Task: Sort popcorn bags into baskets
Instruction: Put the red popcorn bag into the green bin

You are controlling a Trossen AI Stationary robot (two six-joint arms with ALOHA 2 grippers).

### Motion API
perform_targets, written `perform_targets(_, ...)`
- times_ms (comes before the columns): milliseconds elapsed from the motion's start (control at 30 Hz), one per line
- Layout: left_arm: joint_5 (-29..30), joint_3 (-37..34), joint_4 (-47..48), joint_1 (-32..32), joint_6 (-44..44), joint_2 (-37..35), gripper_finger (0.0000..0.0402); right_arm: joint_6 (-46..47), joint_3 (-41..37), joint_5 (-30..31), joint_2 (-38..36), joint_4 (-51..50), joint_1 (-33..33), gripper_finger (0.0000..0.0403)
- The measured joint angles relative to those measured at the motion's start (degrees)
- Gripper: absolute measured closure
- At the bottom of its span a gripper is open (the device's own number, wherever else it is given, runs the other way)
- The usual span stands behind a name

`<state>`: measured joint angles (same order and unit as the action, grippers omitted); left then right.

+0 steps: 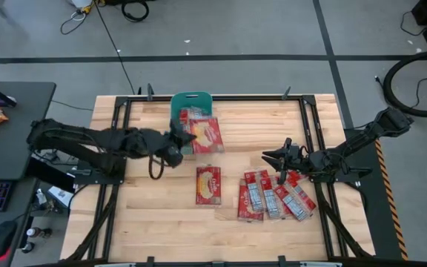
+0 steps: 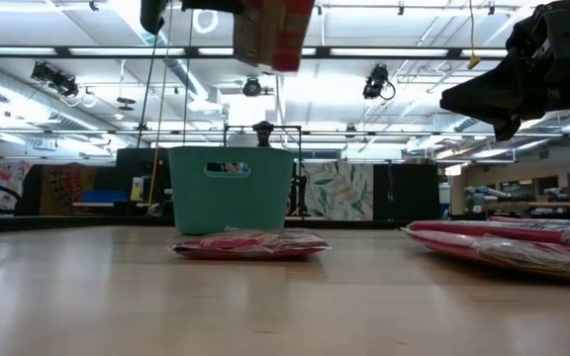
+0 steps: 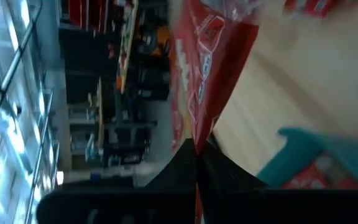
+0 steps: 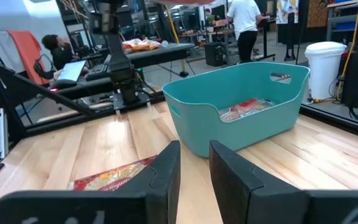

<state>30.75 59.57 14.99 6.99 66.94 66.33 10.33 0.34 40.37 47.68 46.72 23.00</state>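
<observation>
Wooden tabletop in an open workshop: the left gripper (image 1: 178, 145), pinched tight on one edge of a popcorn bag (image 1: 206, 135), holds it above the teal basket (image 1: 191, 99), which already contains one. Other popcorn bags (image 1: 273, 196) lie flat beside the right gripper (image 1: 276, 156), whose fingers stand slightly apart, empty. The packets look light, limp and glossy, so an edge pinch seems best.
</observation>
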Motion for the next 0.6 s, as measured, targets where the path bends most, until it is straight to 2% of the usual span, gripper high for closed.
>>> perform_targets(233,-5.9,-0.1,7.6,-10.5,-1.5,-1.0,0.0400,0.0,0.0,0.0,0.0,0.0,0.0,0.0313)
perform_targets(500,-14.0,-11.4,-7.9,-21.4,11.1,-0.8,0.0400,0.0,0.0,0.0,0.0,0.0,0.0,0.0313)
perform_targets(600,-18.5,-15.0,-10.9,-26.1,14.0,-0.7,0.0400,0.0,0.0,0.0,0.0,0.0,0.0,0.0313)
